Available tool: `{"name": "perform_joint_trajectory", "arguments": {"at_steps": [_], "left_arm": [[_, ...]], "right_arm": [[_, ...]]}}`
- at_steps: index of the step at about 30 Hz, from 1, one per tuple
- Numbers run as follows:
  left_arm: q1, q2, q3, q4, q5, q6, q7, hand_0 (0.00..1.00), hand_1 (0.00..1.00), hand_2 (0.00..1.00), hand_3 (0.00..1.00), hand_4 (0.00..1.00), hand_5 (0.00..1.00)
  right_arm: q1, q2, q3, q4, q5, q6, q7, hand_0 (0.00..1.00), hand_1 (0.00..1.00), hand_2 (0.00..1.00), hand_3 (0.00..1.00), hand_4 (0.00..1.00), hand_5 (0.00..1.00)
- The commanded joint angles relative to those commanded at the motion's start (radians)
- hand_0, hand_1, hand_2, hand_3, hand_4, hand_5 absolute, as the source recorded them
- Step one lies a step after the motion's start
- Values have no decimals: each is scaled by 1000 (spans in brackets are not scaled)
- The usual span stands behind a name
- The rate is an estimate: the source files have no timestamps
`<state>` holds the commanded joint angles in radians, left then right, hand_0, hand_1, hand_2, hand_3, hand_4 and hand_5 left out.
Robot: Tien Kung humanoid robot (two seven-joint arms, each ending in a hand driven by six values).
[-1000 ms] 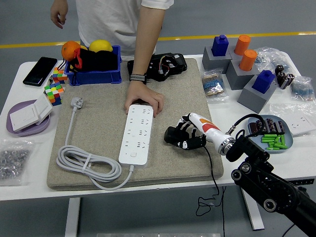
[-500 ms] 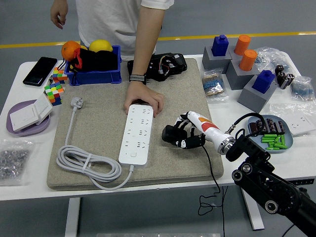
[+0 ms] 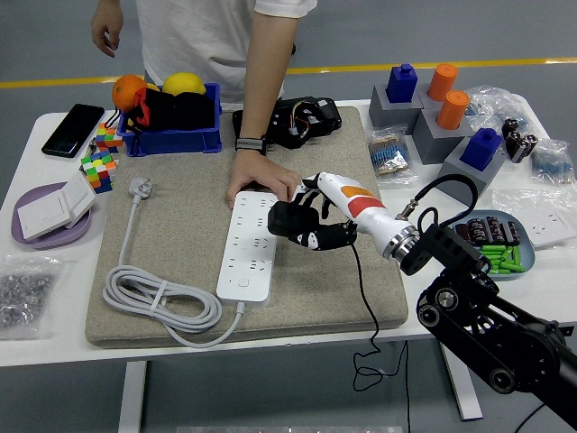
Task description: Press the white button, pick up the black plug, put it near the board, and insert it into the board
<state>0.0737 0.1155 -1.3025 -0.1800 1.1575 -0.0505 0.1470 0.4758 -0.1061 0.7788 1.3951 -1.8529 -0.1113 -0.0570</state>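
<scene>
At the far left a purple dish [image 3: 27, 236] carries a white switch box [image 3: 47, 210]; a white cable [image 3: 160, 302] lies coiled on the grey mat [image 3: 180, 216], running to the white power strip [image 3: 251, 244], which lies lengthwise near the mat's middle; a person's hand [image 3: 260, 179] presses flat on the strip's far end; just right of the strip, the robot's right hand [image 3: 311, 224] has its fingers clamped on the black plug [image 3: 290, 221], held at the strip's right edge, its black cord [image 3: 368, 316] trailing off the table's near edge; a tray [image 3: 527, 257] of green parts sits far right; the left arm is out of view.
</scene>
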Motion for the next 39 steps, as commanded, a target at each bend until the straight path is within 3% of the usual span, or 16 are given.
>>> {"name": "perform_joint_trajectory", "arguments": {"at_steps": [5, 14, 30, 39], "left_arm": [[-2, 1, 1, 0, -5, 1, 0, 655, 656, 651, 651, 622, 9], [-2, 4, 1, 0, -3, 1, 4, 655, 656, 651, 652, 622, 9], [1, 10, 9, 0, -6, 1, 5, 655, 656, 651, 652, 622, 9], [6, 12, 6, 0, -2, 1, 5, 653, 657, 652, 652, 622, 10]], "right_arm": [[59, 1, -70, -4, -34, 13, -32, 343, 409, 447, 470, 756, 2], [141, 49, -180, -105, -97, 24, -67, 353, 409, 448, 476, 755, 2], [130, 92, -192, -151, -96, 40, -151, 354, 410, 447, 479, 757, 2], [107, 93, -185, -120, -97, 59, -220, 355, 411, 447, 481, 758, 2]]}}
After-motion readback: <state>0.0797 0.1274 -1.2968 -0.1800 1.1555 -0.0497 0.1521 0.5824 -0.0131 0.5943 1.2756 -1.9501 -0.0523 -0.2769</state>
